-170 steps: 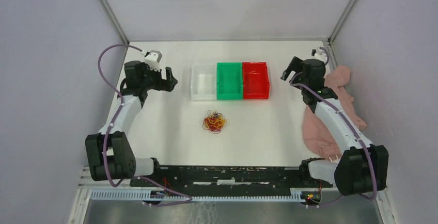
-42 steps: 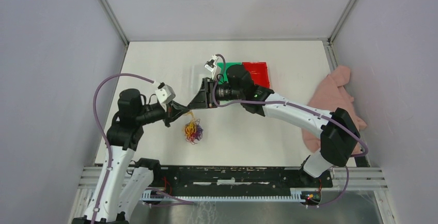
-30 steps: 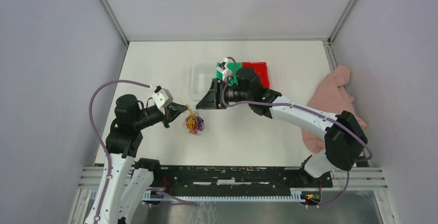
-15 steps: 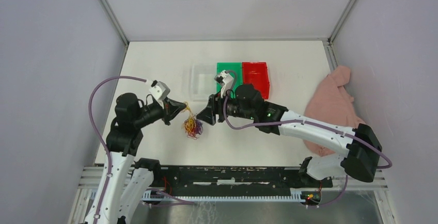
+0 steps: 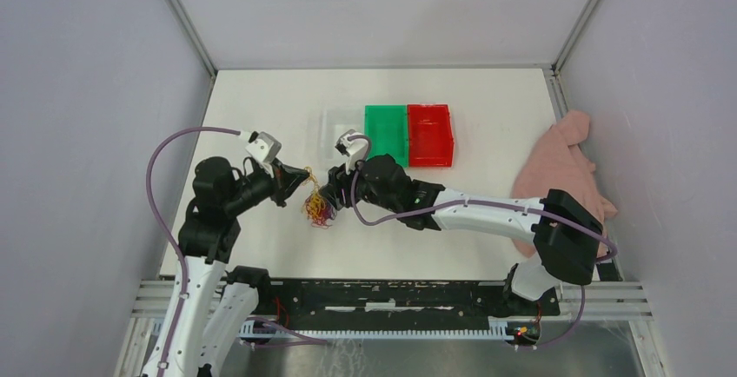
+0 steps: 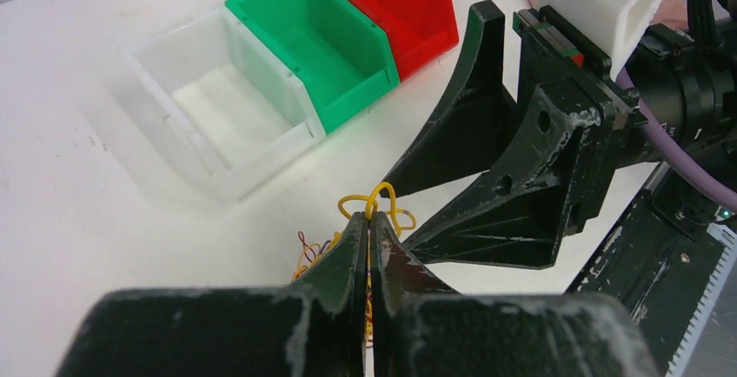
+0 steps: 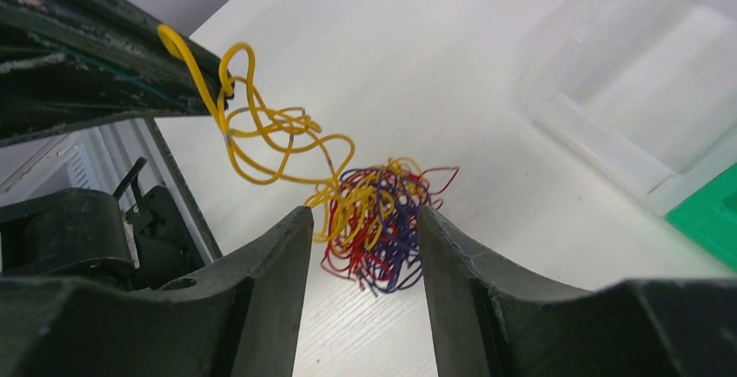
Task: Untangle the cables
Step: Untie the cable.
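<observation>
As they hang, cables (image 7: pixel 374 221) stretch downward.

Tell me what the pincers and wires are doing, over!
Left pincer shut on thin yellow wire. Right pincer open, straddling the yellow, red and purple wire tangle. Clear, green, red plastic bins stand together, behind.

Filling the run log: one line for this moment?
left gripper: shut on yellow cable | right gripper: open, astride tangle | tangle: knotted

Bright, even light falls from above, leaving only faint, soft shadows on the white table (image 5: pixel 261 108). In the right wrist view the near fingers (image 7: pixel 252 307) are soft-focused, and the far clear bin (image 7: pixel 643 90) washes out pale.
</observation>
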You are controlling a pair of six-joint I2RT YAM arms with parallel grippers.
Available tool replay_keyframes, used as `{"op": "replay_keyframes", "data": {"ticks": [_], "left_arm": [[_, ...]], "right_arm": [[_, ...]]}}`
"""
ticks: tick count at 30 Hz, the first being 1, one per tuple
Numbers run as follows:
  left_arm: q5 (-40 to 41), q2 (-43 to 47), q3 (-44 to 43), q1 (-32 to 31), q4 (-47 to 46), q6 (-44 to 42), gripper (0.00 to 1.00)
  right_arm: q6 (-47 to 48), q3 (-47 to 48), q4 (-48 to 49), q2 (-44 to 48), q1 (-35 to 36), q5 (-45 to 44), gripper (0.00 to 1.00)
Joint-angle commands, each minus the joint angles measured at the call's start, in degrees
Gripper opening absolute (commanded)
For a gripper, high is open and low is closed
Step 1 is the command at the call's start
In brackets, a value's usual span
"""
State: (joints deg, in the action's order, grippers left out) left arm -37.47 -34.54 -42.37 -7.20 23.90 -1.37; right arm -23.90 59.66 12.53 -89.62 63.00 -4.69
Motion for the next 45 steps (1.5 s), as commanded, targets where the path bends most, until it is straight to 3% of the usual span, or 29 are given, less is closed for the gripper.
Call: {"op": "replay_keyframes", "data": {"ticks": [1,22,28,37,45], "left_arm": [[1.37,0.81,0.19,-0.03,-1.93,1.31,0.03],[1.63,1.98,3.25,0.0,-0.63,-6.29,0.03],[1.09,2.86,3.76,-0.03,0.24,-8.63,0.03],[0.18,3.08,3.14,-0.04,0.27,-7.86,0.03],[0.05,2.29,1.66,-0.01,0.0,-5.4,0.03]], "right_arm": [[1.14,3.21,7.64,-0.65,0.37,-3.78,0.54],[-3.94,0.75,11.36,-1.19,0.45,1.79,0.51],[-6.31,-0.28,12.26,0.15,0.4,4.6,0.6],[-5.98,-3.66,9.44,5.07,0.43,1.23,0.58],[-5.51,0.05,11.01,1.88,0.43,1.98,0.56]]}}
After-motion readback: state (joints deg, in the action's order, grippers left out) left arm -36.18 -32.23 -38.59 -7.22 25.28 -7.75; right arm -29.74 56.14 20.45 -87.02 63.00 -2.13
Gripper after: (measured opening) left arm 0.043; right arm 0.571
